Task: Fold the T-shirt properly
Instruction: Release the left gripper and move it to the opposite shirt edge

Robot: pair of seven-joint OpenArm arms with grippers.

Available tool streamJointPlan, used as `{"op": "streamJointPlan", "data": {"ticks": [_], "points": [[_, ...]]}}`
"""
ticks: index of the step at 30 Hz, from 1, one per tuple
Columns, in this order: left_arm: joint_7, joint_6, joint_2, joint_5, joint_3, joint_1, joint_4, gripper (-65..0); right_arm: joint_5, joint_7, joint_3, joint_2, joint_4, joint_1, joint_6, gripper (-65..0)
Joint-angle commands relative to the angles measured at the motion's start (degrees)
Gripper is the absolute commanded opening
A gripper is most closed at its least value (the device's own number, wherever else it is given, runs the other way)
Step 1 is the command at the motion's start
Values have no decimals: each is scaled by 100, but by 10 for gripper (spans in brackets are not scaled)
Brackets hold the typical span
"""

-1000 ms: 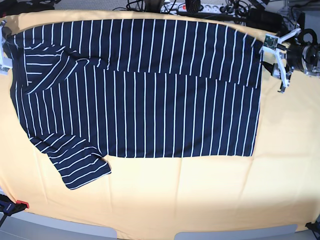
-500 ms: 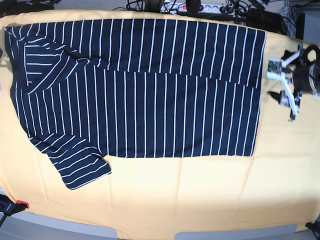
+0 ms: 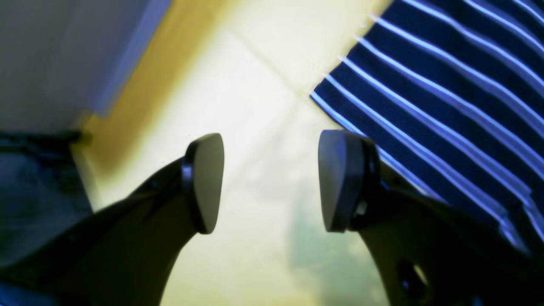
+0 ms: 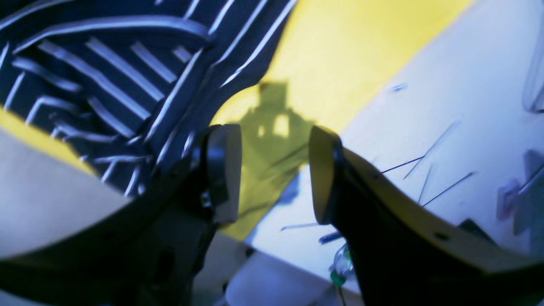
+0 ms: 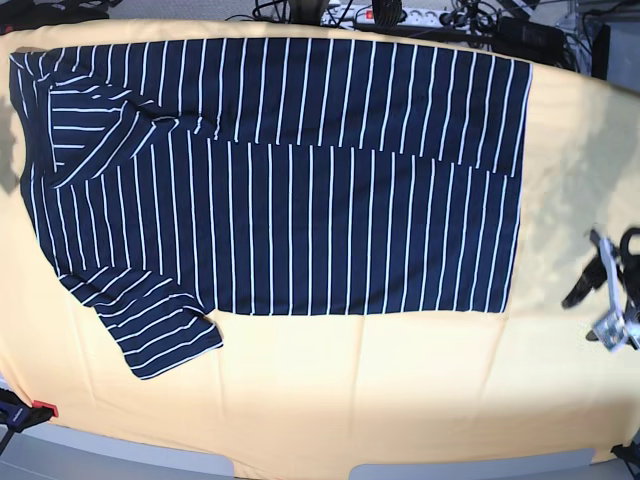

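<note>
One dark navy, white-striped, short-sleeved cloth T-shirt (image 5: 280, 190), spread flat across the upper and middle part of the base view, on a yellow-orange cloth-covered table (image 5: 400, 400). Upper band of cloth folded down over the body, its edge running as a horizontal line across the upper third of the garment. One sleeve folded inward at the upper left, stripes there running sideways; the other sleeve sticking out at the lower left, angled toward the bottom edge. Straight hem at the right side of the garment, well left of the table's right border.

Left gripper (image 5: 605, 300) at the far right edge of the base view, high over bare yellow cloth, well apart from the hem. In the left wrist view, same gripper (image 3: 270, 182) with jaws about half open, grey pads (image 3: 335, 178) facing each other over pale tabletop, nothing between them; striped cloth filling the upper right of that frame, beside and behind the right-hand finger.

Right gripper out of sight in the base view. In the right wrist view, right gripper (image 4: 274, 174) with jaws likewise parted and empty, gap over yellow cloth and its own shadow; striped cloth (image 4: 106, 85), rumpled, in the upper left of the frame, just beside the left-hand finger. Grey surface with thin wires (image 4: 425, 127) at the right.

Tangle of black cables and a white power strip (image 5: 385, 14) along the top edge of the base view.
</note>
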Motion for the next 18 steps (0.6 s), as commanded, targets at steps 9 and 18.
{"op": "streamJointPlan", "data": {"ticks": [9,18], "points": [[446,-1202,1878,-2208,-898,-385,-4070,-295,-39,140,79,146,20,240,-46,-364],[973,-2016,3163,-3414,-1491,-297,-6157,-294,-42,142,79,146,15,240,-46,-364]]}}
